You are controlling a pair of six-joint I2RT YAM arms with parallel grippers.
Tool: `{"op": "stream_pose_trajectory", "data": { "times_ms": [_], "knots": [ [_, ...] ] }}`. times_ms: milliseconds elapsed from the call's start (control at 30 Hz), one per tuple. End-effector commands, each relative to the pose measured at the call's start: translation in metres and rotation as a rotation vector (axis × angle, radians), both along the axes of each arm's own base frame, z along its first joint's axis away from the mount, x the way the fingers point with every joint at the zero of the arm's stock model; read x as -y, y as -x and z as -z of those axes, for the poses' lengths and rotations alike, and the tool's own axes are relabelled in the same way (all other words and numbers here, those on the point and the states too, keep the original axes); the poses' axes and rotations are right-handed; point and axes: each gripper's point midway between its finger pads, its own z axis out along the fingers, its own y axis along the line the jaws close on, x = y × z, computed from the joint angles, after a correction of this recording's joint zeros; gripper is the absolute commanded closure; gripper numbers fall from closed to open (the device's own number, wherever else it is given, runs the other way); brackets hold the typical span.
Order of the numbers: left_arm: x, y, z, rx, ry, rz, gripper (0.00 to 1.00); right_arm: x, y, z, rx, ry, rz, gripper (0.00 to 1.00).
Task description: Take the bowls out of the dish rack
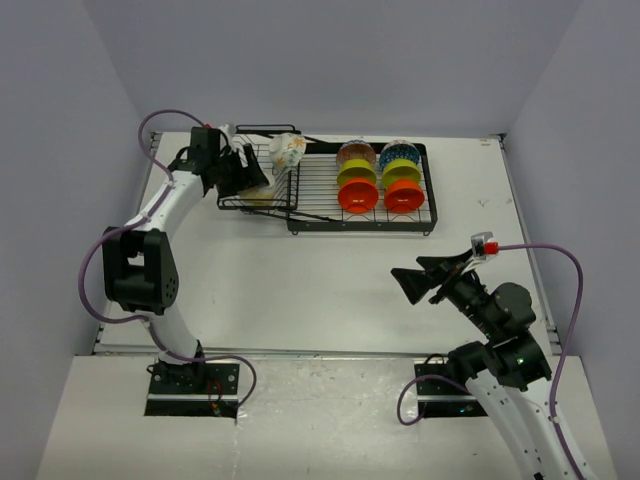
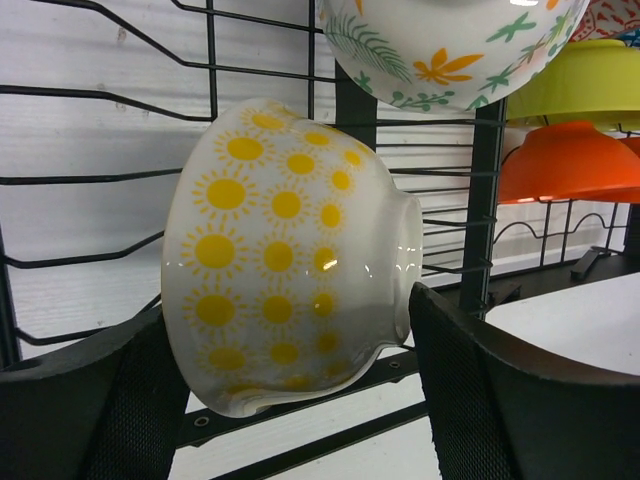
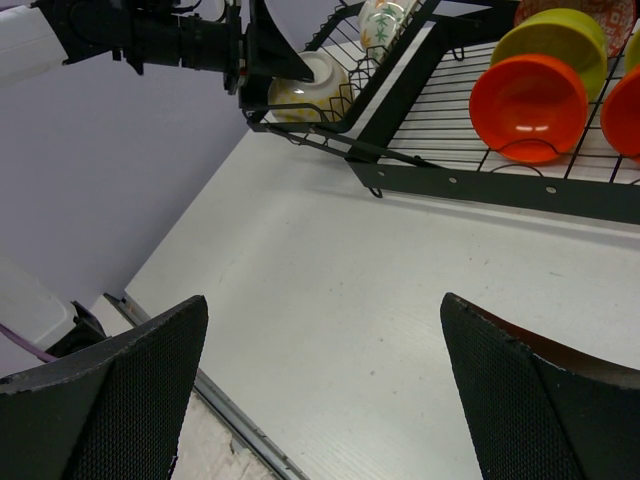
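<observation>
White sun-dotted bowl [image 2: 290, 250] lies tipped in the small basket of the dish rack [image 1: 360, 229], left gripper [image 2: 298, 335] straddling it, jaws wide; whether it grips, I cannot tell. Next: clamp, lift clear of the wires. Right gripper [image 3: 322, 305] gapes empty, away from the rack.

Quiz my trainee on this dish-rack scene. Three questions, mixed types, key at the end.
1. True or false: the right pincer holds a bowl.
2. The white bowl between the fingers of the left pincer is patterned with: A suns, B stripes, C fish.
3. Fill in: the two bowls at the near edge of the dish rack are ____.
Key: 1 false; 2 A; 3 orange.
</observation>
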Motion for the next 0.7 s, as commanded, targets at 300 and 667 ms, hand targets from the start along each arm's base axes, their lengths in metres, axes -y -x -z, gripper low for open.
{"op": "stream_pose_trajectory", "data": {
  "times_ms": [300, 667],
  "knots": [
    [0.019, -0.010, -0.031, 0.137, 0.137, -0.020, 0.27, -0.003, 0.001, -0.004, 0.030, 0.000, -0.022, 0.01],
    [0.026, -0.009, -0.047, 0.213, 0.239, -0.046, 0.36, -0.005, 0.000, -0.002, 0.021, 0.005, -0.029, 0.01]
  ]
}}
